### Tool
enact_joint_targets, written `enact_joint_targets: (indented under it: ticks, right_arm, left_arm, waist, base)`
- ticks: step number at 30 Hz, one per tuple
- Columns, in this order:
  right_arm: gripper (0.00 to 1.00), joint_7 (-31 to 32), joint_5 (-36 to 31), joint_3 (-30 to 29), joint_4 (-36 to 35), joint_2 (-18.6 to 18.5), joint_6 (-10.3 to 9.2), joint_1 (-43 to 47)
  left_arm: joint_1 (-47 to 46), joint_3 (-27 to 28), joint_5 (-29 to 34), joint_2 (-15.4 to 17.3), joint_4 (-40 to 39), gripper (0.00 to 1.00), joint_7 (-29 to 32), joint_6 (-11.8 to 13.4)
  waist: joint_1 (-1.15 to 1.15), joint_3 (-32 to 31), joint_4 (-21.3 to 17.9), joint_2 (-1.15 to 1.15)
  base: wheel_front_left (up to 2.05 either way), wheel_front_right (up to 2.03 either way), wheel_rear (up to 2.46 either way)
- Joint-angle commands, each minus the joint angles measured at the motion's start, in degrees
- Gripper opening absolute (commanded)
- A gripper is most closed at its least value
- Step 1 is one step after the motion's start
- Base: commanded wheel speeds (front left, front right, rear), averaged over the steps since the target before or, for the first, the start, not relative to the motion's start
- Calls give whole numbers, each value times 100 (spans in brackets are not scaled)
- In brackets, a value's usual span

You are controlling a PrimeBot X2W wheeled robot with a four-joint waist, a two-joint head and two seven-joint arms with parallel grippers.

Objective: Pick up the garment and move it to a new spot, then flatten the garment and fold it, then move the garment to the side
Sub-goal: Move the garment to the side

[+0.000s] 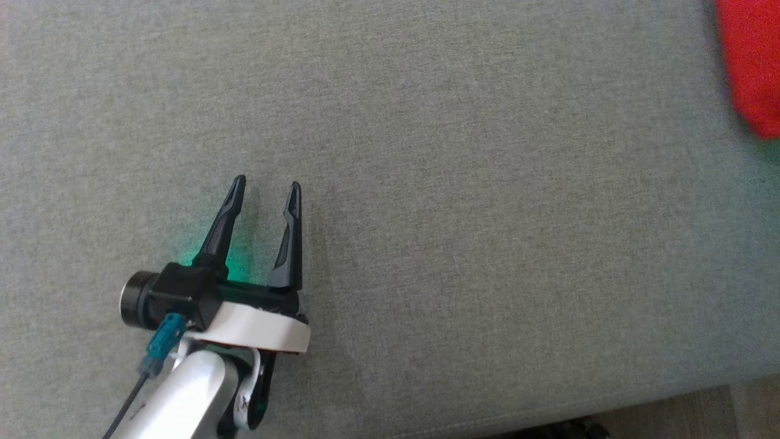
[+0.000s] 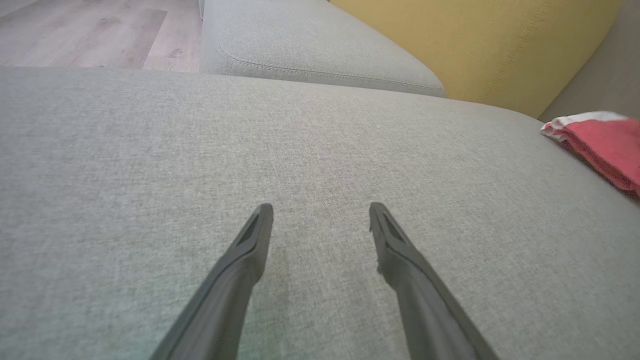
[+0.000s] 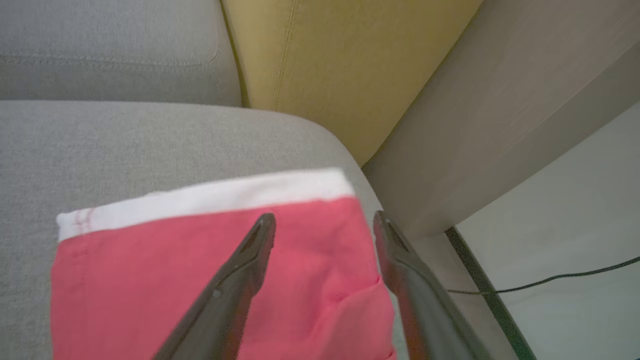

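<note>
Two grippers in play and both have their fingers spread wide, nothing pinched in either. The right gripper (image 3: pixel 323 216) hangs over the garment (image 3: pixel 150 280), a pinkish-red piece with a white band (image 3: pixel 210 197) along the edge farthest from the wrist. In its wrist view the left-hand finger sits over the red cloth. The other one is right at the garment's edge, by the rim of the grey seat cushion (image 3: pixel 100 140). Can't tell if the tips touch the fabric or float just above it. The garment lies mostly flat, with a small wrinkle near that right-hand finger. Past the fingertips there's a yellow cushion (image 3: pixel 340 65), and off to the right of the fingers a thin dark cable (image 3: pixel 550 277) runs across pale floor.

The left gripper (image 1: pixel 267 181) is well apart from the garment, over bare grey cushion, with a green glow (image 1: pixel 237 262) on the fabric near its base. From its wrist camera the garment is way off to the right of the fingers, at the cushion's corner, and wooden floor (image 2: pixel 75 30) shows beyond the cushion, ahead and left.
</note>
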Motion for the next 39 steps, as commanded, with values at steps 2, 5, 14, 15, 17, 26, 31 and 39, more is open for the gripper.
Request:
enact_joint_targets:
  ticks: [2,5,14,15,17,26,31,39]
  right_arm:
    - [100,-294,-184,-56,-219,31,-4,-178]
    - [100,-535,-246,30,-219,261,-4,-300]
    - [100,-968,-91,735,-383,668,-4,-240]
    - [100,-1005,-46,831,-431,724,-4,-193]
    - [100,-1094,-6,986,-538,844,-4,-48]
    - [100,-1289,121,1352,-1098,1516,-4,1131]
    - [100,-1435,174,1403,-1574,1759,-4,2128]
    - [100,-1627,712,1721,-2350,1824,-4,3703]
  left_arm:
    - [-141,204,-4,51,-125,100,-71,26]
    - [-146,193,-9,36,-103,100,-78,38]
    - [-105,223,-136,-39,121,100,-221,0]
    - [-91,247,-167,-50,166,100,-245,5]
    - [-45,304,-239,-62,277,100,-303,5]
    - [474,620,-560,-41,651,100,-525,146]
    - [913,750,-744,-59,847,100,-635,186]
    - [1470,818,-907,-171,1027,100,-751,188]
  waist:
    - [-1,-20,-18,0]
    - [-1,-86,-62,0]
    - [-1,-673,-14,0]
    - [-1,-772,11,0]
    - [-1,-1027,79,0]
    - [-1,-2054,404,0]
    - [-1,-2510,578,0]
    - [-1,-2937,781,0]
  base:
    - [0,0,0]
    - [0,0,0]
    - [0,0,0]
    - [0,0,0]
    - [0,0,0]
    - [0,0,0]
    - [0,0,0]
    - [0,0,0]
